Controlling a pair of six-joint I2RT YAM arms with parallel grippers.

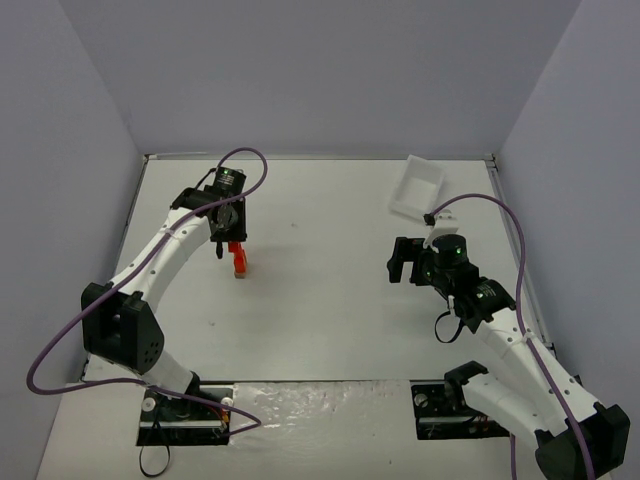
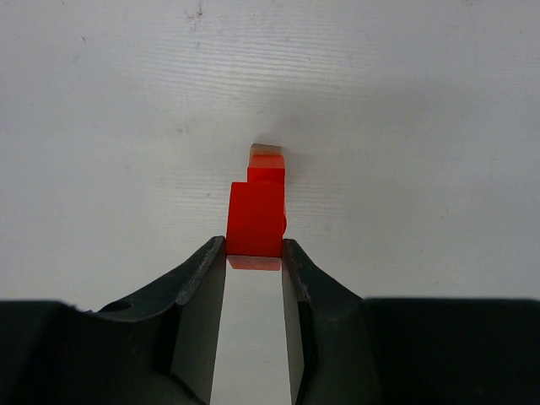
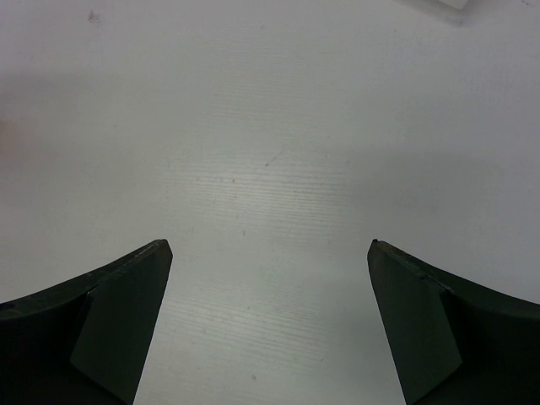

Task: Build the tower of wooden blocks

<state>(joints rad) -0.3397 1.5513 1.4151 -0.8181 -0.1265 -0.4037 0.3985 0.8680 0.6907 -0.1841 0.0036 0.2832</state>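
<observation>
Top external view, and the left gripper [image 1: 231, 245] is down at nine o'clock from the centre of the white table [image 1: 320, 330]. It sits right on the wood block tower [image 1: 239, 262], a narrow stack of small wooden blocks showing bright red from up here.

Over to the left wrist view: the black jaws are clamped on a bright red wooden block [image 2: 255, 218], one pad against each side. Just beyond it at twelve o'clock there's more red, then a plain tan block [image 2: 267, 149]. Whether the gripped block rests on those, I cannot tell.

The right gripper [image 1: 402, 262] hangs at three o'clock, its fingers [image 3: 126, 304] spread wide apart above the table. A white rectangular plastic tray [image 1: 418, 188] lies at two o'clock, well apart from the tower.
</observation>
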